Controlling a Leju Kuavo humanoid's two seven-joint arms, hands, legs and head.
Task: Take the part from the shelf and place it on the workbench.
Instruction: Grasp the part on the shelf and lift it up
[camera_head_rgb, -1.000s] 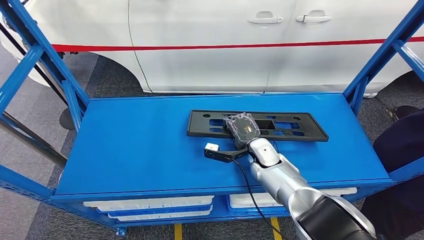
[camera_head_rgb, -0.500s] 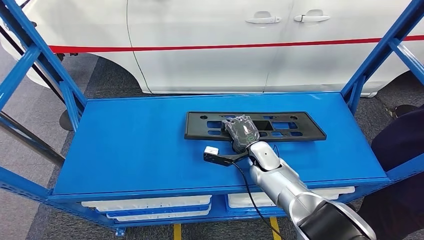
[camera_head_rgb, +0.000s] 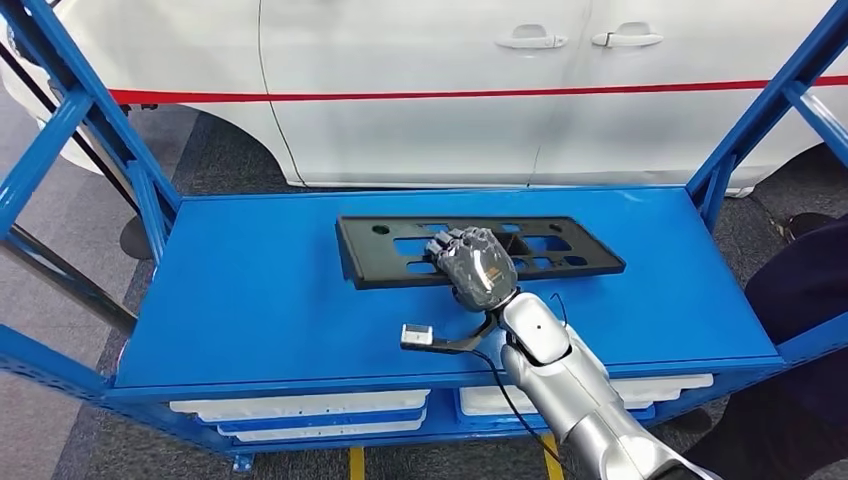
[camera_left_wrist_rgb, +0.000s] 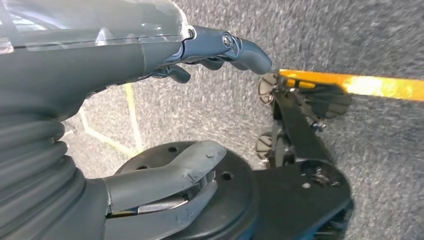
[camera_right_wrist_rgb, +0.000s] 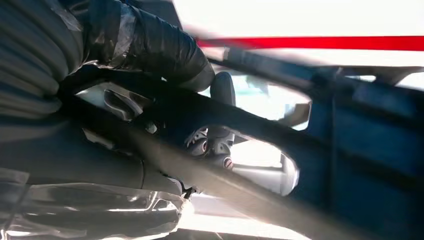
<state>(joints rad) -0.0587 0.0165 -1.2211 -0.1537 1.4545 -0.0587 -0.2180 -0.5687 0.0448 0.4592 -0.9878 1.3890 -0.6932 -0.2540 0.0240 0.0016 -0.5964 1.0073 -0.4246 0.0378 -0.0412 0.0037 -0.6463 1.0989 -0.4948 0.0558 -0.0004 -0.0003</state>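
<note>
You are looking down on a blue metal shelf (camera_head_rgb: 260, 300) with a smooth painted top, framed by slanted blue struts, with white trays (camera_head_rgb: 300, 408) on the level beneath. Behind it stands a white car (camera_head_rgb: 450, 90) with a red stripe along its doors, on dark grey carpet-like flooring. The part (camera_head_rgb: 480, 250) is a flat black plastic plate, long and narrow, pierced with rectangular cut-outs and small round holes; it is held just above the shelf top toward the back and middle. Its long axis runs across the shelf, roughly side to side, slightly skewed so the left end sits nearer you than the right end. Your right hand (camera_head_rgb: 475, 265) is on the part's near edge, close to its middle, and the right wrist view shows its thumb and dark fingers (camera_right_wrist_rgb: 220, 145) clamped around the black bar of the part. Your left hand (camera_left_wrist_rgb: 150, 100) hangs over grey floor beside a yellow line (camera_left_wrist_rgb: 350, 85), fingers apart and holding nothing.
</note>
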